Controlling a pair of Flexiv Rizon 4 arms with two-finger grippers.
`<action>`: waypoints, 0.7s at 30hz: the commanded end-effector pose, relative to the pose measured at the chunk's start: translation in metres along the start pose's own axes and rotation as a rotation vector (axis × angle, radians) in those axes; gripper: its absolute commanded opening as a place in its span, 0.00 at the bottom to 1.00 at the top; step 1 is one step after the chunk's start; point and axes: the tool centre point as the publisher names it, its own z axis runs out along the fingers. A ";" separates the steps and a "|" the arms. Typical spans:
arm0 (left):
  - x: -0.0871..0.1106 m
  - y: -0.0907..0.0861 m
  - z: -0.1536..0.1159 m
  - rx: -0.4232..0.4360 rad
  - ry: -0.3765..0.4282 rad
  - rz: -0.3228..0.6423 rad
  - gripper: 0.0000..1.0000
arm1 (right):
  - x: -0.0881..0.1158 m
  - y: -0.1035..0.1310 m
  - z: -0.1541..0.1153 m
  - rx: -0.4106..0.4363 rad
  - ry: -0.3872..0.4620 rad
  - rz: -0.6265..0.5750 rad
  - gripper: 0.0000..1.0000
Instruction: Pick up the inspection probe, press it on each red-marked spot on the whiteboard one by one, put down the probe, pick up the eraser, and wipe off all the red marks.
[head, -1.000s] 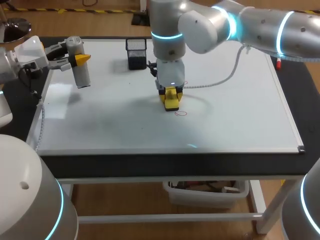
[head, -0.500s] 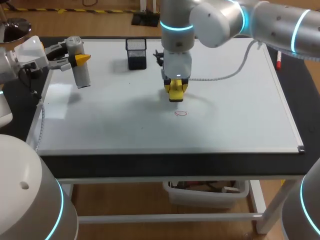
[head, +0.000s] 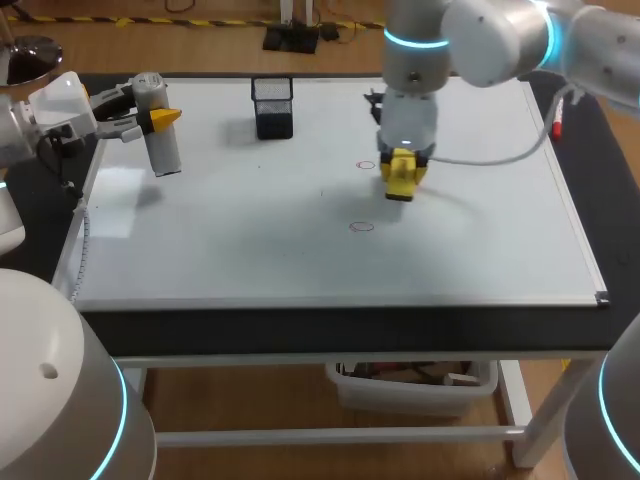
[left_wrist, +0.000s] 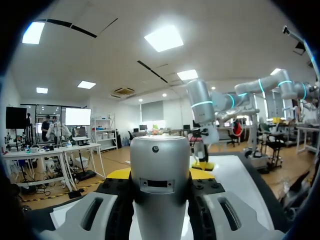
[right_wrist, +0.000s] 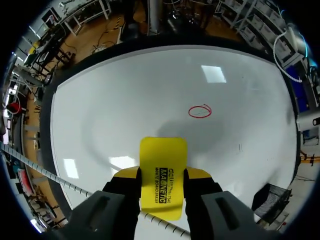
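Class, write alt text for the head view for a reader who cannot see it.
The right end effector holds a yellow eraser over the whiteboard, beside one red circle, with a second red circle nearer the front edge. At the board's far left corner, the left end effector grips the inspection probe.

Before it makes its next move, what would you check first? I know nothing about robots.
1. Grip on the eraser by the right pincer: ok.
2. Board wiped: not ok; one red mark shows beside the eraser, a second red mark nearer the front.
3. Eraser touching the whiteboard: no.
4. The inspection probe held aside in the left pincer: ok.
5. The black pen holder away from both marks: ok.
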 end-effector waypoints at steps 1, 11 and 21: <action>0.001 0.000 0.001 0.002 -0.004 0.003 0.00 | 0.038 0.007 -0.007 0.013 -0.007 0.020 0.00; 0.001 0.000 0.001 0.002 -0.004 0.003 0.00 | 0.083 0.004 -0.010 0.007 0.019 0.098 0.00; 0.001 0.000 0.001 0.002 -0.004 0.003 0.00 | 0.083 0.004 -0.010 0.007 0.019 0.098 0.00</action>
